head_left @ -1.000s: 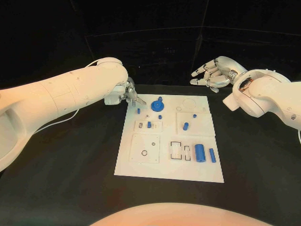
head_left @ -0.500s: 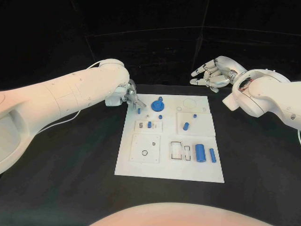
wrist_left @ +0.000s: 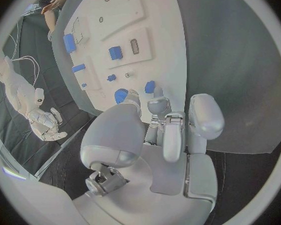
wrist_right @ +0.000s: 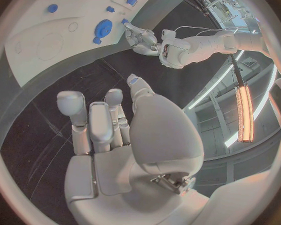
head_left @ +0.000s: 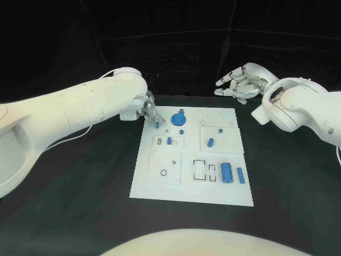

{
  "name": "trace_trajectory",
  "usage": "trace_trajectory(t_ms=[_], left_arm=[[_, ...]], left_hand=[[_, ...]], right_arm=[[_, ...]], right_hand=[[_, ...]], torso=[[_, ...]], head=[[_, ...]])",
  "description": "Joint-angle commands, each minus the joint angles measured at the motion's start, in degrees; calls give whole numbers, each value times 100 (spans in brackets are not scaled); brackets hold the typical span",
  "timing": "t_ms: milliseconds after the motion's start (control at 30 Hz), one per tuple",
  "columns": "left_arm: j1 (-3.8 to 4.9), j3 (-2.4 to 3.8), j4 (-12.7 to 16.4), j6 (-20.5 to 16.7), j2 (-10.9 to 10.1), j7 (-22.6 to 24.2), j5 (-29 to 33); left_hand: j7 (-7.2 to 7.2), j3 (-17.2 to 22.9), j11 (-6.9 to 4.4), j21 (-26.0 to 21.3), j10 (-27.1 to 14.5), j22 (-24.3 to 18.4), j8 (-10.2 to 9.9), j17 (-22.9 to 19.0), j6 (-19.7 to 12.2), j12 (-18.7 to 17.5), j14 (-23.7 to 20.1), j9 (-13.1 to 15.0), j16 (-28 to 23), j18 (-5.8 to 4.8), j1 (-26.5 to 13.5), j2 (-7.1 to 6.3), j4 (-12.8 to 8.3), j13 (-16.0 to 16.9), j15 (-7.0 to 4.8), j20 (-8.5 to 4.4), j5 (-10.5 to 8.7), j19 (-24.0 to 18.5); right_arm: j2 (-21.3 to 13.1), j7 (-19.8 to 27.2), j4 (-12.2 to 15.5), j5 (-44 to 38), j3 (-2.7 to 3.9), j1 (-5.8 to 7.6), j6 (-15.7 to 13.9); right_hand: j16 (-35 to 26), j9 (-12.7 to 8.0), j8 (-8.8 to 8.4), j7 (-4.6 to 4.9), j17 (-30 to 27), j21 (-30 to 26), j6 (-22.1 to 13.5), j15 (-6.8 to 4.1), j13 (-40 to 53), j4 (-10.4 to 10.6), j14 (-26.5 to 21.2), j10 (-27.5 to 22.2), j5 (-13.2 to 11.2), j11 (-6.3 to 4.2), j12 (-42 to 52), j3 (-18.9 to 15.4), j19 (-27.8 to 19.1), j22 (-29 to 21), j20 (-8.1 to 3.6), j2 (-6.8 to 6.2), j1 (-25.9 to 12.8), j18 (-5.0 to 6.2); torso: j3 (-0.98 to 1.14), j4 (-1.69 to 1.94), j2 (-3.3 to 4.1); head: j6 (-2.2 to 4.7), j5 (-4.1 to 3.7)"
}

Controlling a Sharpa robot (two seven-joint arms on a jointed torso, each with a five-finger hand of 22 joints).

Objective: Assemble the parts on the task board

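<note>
Fingers of the left hand (head_left: 149, 112) are parted just above a small blue part (head_left: 156, 125) at the task board's (head_left: 192, 197) upper-left corner, centre frame. Fingers of the right hand (head_left: 240, 85) are held apart, nothing grasped, upper right, off the board.

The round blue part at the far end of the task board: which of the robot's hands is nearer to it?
Left. The left hand is just beside the round blue part, at the task board's far left corner. The right hand hangs beyond the board's far right corner, well away.
</note>
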Motion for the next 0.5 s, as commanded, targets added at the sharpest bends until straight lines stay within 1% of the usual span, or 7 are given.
trace_trajectory(t_ms=[33,267,500], left_arm=[[5,1,-17,77,17,77,-40],[-11,1,-102,130,74,91,-40],[-28,-1,-168,142,108,91,-41]], left_hand=[[9,-8,11,21,38,7,-23,1509,49,20,596,-7,17,23,59,-7,-37,-1,9,-12,-1,40],[8,6,11,29,41,25,-28,1509,75,26,596,-33,17,20,205,89,-106,-1,9,-11,-1,44],[7,7,10,36,44,36,-30,1509,86,30,596,-43,17,18,247,116,-130,2,9,-11,-1,47]], right_arm=[[7,60,3,-11,4,12,23],[14,61,5,-11,4,12,23],[16,61,8,-11,4,12,23]], right_hand=[[-26,3,26,10,6,-28,-40,-27,0,12,58,-27,30,-5,15,-24,31,5,-2,30,-2,94],[-25,4,31,10,11,-32,-43,-28,1,15,60,-27,49,-5,20,-28,30,-1,-3,37,10,94],[-25,4,31,10,11,-32,-43,-28,1,15,60,-27,49,-5,20,-28,30,-1,-3,37,10,94]], torso=[[-1,-2,0],[0,-5,-1],[-2,-2,-1]], head=[[1,-9],[-11,4],[-13,-7]])
